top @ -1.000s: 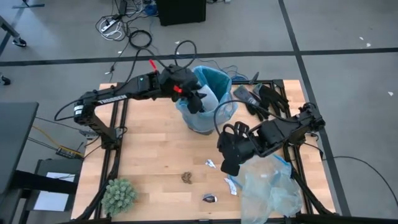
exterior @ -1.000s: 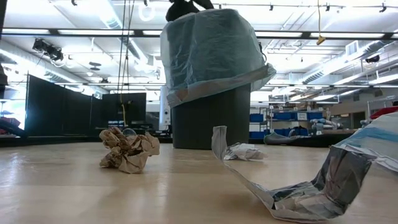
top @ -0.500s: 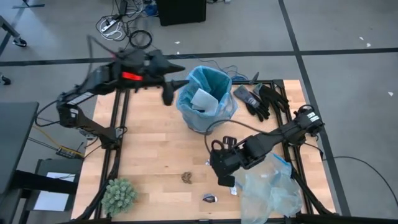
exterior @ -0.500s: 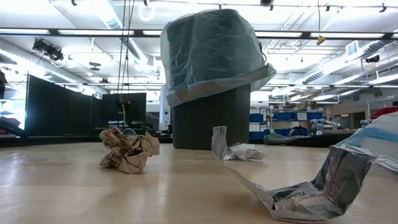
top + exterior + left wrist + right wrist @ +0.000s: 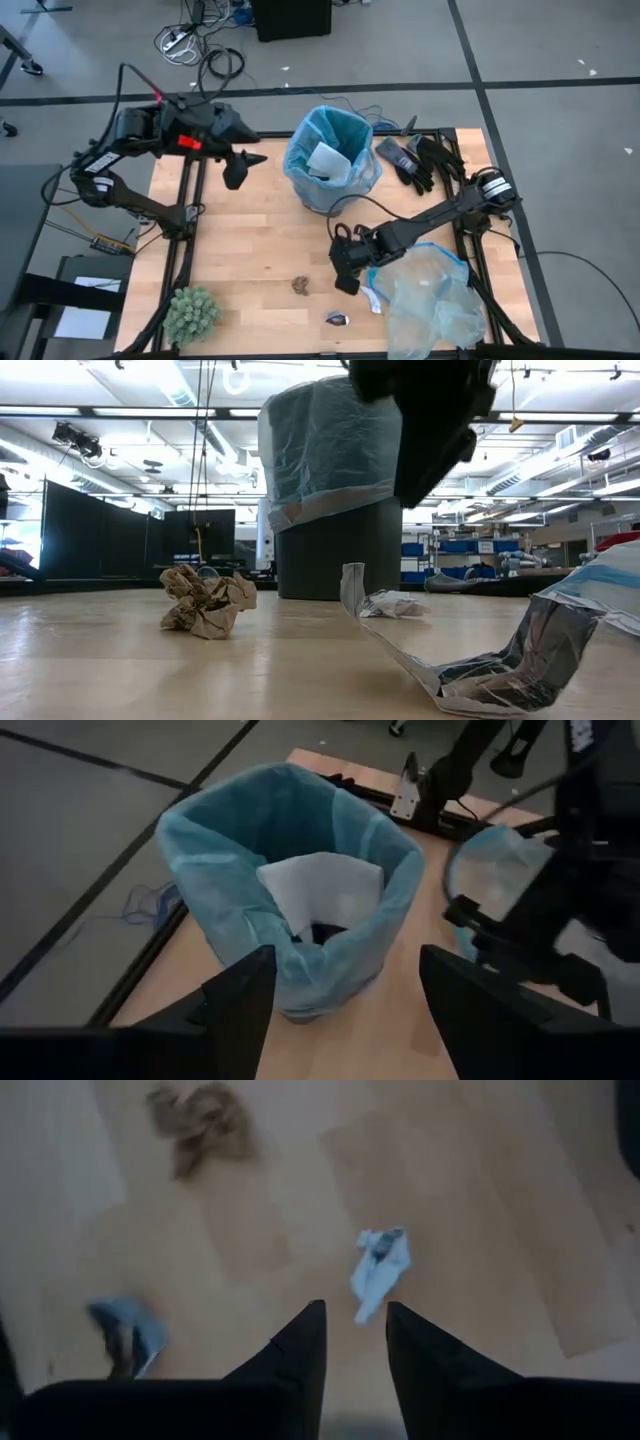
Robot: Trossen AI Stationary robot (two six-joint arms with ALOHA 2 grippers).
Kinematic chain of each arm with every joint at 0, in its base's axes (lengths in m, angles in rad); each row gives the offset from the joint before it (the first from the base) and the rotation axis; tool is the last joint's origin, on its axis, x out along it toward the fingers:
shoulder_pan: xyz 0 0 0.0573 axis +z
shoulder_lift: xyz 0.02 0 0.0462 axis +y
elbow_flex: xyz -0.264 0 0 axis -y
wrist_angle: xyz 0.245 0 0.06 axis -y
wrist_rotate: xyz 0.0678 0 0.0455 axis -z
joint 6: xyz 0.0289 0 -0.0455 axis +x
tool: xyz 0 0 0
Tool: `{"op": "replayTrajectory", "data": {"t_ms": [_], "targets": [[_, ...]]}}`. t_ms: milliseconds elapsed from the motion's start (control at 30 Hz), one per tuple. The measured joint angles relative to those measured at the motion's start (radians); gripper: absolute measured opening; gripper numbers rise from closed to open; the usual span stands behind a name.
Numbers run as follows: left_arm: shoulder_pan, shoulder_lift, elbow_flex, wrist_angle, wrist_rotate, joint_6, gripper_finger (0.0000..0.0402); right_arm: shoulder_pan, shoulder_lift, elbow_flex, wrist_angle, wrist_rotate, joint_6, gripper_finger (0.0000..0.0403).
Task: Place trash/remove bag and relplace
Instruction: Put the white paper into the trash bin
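Note:
The dark bin (image 5: 330,160) stands at the table's far middle, lined with the sky-blue bag (image 5: 290,890); a white paper piece (image 5: 320,890) lies inside. My left gripper (image 5: 243,168) hangs open to the left of the bin, touching nothing. My right gripper (image 5: 355,1350) is low over the table's middle, its fingers a little apart, just short of a small white scrap (image 5: 380,1270). More trash lies around: a crumpled brown wad (image 5: 300,286), a dark wrapper (image 5: 337,318) and a white strip (image 5: 373,297).
A pale, clear plastic bag (image 5: 430,300) lies at the near right corner under the right arm. Black gloves (image 5: 420,160) rest at the far right. A green spiky ball (image 5: 190,315) sits at the near left corner. The bin stands behind my right gripper (image 5: 430,430) in the low view.
My left gripper has drawn back from above the bin toward the table's left edge and risen. My right gripper has come down toward the table and shifted left, over the scraps; it now shows in the low view.

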Motion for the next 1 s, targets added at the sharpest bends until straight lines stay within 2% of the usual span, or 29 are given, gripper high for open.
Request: {"op": "replayTrajectory", "data": {"t_ms": [267, 467, 667, 867, 1000], "targets": [[-0.037, 0.000, -0.077, -0.009, -0.123, 0.119, 0.0218, -0.017, 0.001, -0.098, 0.198, 0.008, 0.019, 0.0186], [-0.034, 0.037, -0.132, 0.076, -0.303, 0.198, 0.0192, -0.030, 0.002, -0.133, 0.212, 0.038, 0.020, 0.0241], [-0.034, 0.087, -0.132, 0.086, -0.276, 0.177, 0.0186, -0.054, 0.002, -0.165, 0.217, 0.023, 0.020, 0.0244], [-0.034, 0.112, -0.135, -0.038, -0.234, 0.168, 0.0186, -0.064, 0.002, -0.240, 0.314, -0.010, 0.084, 0.0237], [-0.034, 0.098, -0.195, -0.053, -0.234, 0.176, 0.0186, -0.064, 0.002, -0.275, 0.351, -0.008, 0.088, 0.0234]]}}
